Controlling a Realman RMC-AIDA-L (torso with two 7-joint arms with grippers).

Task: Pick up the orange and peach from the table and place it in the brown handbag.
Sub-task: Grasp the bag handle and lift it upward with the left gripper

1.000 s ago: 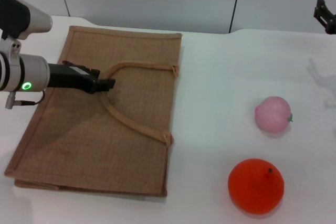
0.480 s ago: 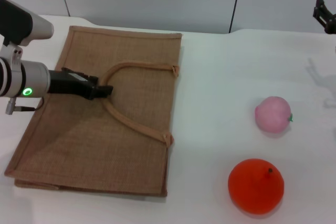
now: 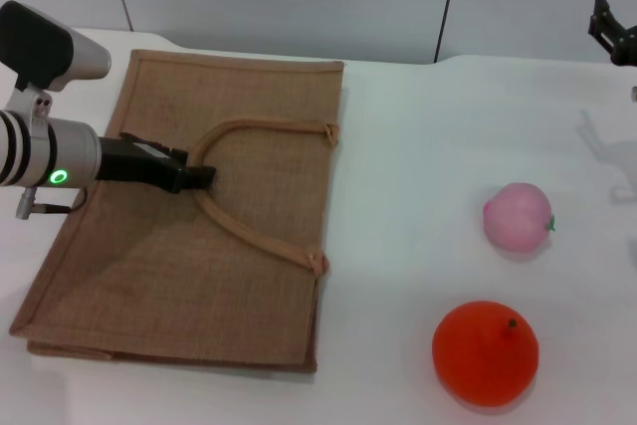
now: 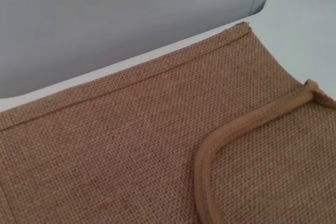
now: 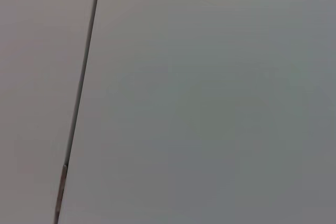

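The brown handbag (image 3: pixel 189 216) lies flat on the white worktop (image 3: pixel 418 146), its long axis running from about 7 o'clock to 1 o'clock in the head view, with the stitched mouth rim facing 3 o'clock and a strap handle (image 3: pixel 249 186) curving across its upper face. The left gripper (image 3: pixel 199 177) reaches in from 9 o'clock, low over the bag, its dark fingers right at the bend of the handle; whether they are parted or closed cannot be told, and no hold on the strap is visible. A green ring light glows on that arm's wrist. The left wrist view shows woven jute (image 4: pixel 115 145) and the rolled strap (image 4: pixel 220 150) close up. The peach (image 3: pixel 517 218) sits well to the bag's 3 o'clock, its green stem pointing toward 3 o'clock. The orange (image 3: pixel 486 352) lies at the peach's 6 o'clock, dark stem up. The right gripper (image 3: pixel 612 35) hangs at the far 2 o'clock edge, its fingers unreadable. Grey wall panels stand behind. No writing shows anywhere.
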